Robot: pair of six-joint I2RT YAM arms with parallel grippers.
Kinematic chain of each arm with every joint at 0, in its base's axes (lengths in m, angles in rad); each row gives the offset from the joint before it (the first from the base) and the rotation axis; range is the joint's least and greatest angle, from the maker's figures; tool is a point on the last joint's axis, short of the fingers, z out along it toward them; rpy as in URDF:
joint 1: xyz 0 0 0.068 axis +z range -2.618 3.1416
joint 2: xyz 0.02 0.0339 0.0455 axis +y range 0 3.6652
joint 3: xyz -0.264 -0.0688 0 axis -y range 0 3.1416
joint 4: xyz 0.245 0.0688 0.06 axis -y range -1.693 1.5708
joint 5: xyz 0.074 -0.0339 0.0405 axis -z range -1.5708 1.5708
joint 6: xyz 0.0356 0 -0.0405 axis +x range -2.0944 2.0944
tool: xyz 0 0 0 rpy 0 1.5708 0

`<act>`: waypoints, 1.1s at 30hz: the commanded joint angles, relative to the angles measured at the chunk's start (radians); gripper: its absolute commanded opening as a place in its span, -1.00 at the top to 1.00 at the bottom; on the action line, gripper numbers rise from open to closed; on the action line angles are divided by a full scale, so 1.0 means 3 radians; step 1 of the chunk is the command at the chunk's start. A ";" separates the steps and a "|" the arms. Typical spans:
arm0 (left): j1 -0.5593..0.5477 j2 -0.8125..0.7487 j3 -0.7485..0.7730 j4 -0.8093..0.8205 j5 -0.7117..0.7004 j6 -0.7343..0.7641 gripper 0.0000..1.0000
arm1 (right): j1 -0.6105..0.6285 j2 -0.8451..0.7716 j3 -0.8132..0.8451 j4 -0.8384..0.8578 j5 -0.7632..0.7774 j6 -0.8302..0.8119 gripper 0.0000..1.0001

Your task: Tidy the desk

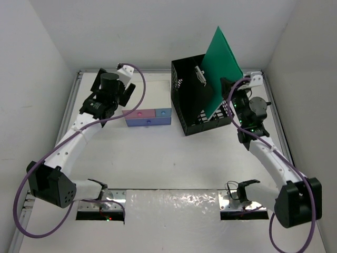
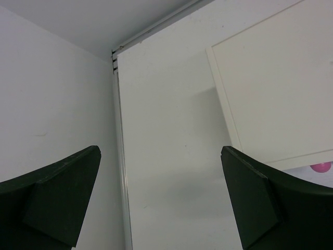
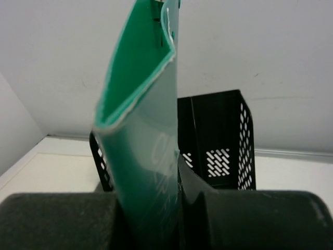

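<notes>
The white desk point(image 1: 174, 158) fills the top view. My right gripper point(image 1: 229, 94) is shut on a green plastic folder point(image 1: 222, 63), holding it tilted on edge over the black mesh file basket point(image 1: 192, 110). In the right wrist view the folder point(image 3: 143, 125) stands pinched between my fingers, with the basket point(image 3: 223, 140) behind it. A black clipboard with a metal clip point(image 1: 200, 84) stands in the basket. My left gripper point(image 1: 125, 97) is open and empty above the desk's far left, beside the small drawer box point(image 1: 149, 117). The left wrist view shows its fingers point(image 2: 57, 198) spread before the desk's corner and the small box.
The small box has a cream top point(image 2: 276, 88) and pink and blue drawers with a pink knob point(image 2: 321, 167). The desk's left metal rail point(image 2: 120, 156) and white side walls close in. Foil-covered strip point(image 1: 174, 203) lies at the near edge between the arm bases.
</notes>
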 commanded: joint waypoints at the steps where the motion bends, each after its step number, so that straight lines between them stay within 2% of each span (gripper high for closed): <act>1: 0.0072 -0.0106 0.0023 0.0186 0.0043 0.0034 -0.99 | 0.0028 0.0163 -0.0077 0.0809 -0.0055 0.0107 1.00; 7: 0.0123 -0.0060 -0.0043 0.0242 0.0084 0.0045 -0.99 | 0.0095 0.0409 -0.0374 0.1151 0.0165 -0.0128 1.00; 14: 0.0153 0.0007 -0.0059 0.0267 0.0145 0.0024 -0.99 | 0.0166 0.1038 -0.0492 0.1479 0.0165 -0.0230 1.00; 18: 0.0169 0.0047 -0.0084 0.0293 0.0155 0.0040 -0.99 | 0.0192 0.1141 -0.0436 0.1321 0.0298 -0.0348 1.00; 20: 0.0189 0.0073 -0.0089 0.0298 0.0196 0.0029 -0.99 | 0.0197 0.1131 -0.0354 0.1041 0.0334 -0.0373 0.98; 22: 0.0220 0.0088 -0.0094 0.0288 0.0262 0.0014 -0.99 | 0.0192 0.1008 -0.0252 0.0587 0.0314 -0.0389 0.62; 23: 0.0245 0.0114 -0.0089 0.0273 0.0288 -0.0006 -0.99 | 0.0197 0.0942 -0.0231 0.0458 0.0298 -0.0404 0.20; 25: 0.0352 0.0129 -0.0079 0.0257 0.0435 -0.0027 -0.99 | 0.0192 0.0682 -0.0165 0.0050 0.0303 -0.0404 -0.06; 26: 0.0404 0.0140 -0.0059 0.0247 0.0497 -0.0052 -0.99 | 0.0192 0.0569 -0.0129 -0.0104 0.0379 -0.0419 -0.26; 27: 0.0495 0.0145 -0.0049 0.0232 0.0548 -0.0063 -0.99 | 0.0192 0.0457 -0.0083 -0.0496 0.0441 -0.0435 -0.37; 28: 0.0532 0.0150 -0.0048 0.0222 0.0615 -0.0063 -0.99 | 0.0192 0.0223 0.0044 -0.0727 0.0527 -0.0455 -0.58; 29: 0.0557 0.0140 -0.0043 0.0211 0.0636 -0.0063 -0.99 | 0.0192 0.0104 0.0121 -0.0957 0.0711 -0.0465 -0.98; 31: 0.0644 0.0114 -0.0043 0.0171 0.0732 -0.0073 -0.99 | 0.0187 -0.0187 0.0401 -0.1739 0.0962 -0.0537 -0.98; 32: 0.0725 0.0104 -0.0038 0.0150 0.0789 -0.0088 -0.99 | 0.0177 -0.0270 0.0509 -0.2294 0.1241 -0.0567 -0.98; 33: 0.0772 0.0094 -0.0043 0.0125 0.0896 -0.0108 -0.99 | 0.0116 -0.0326 0.0688 -0.2537 0.1356 -0.0583 -0.98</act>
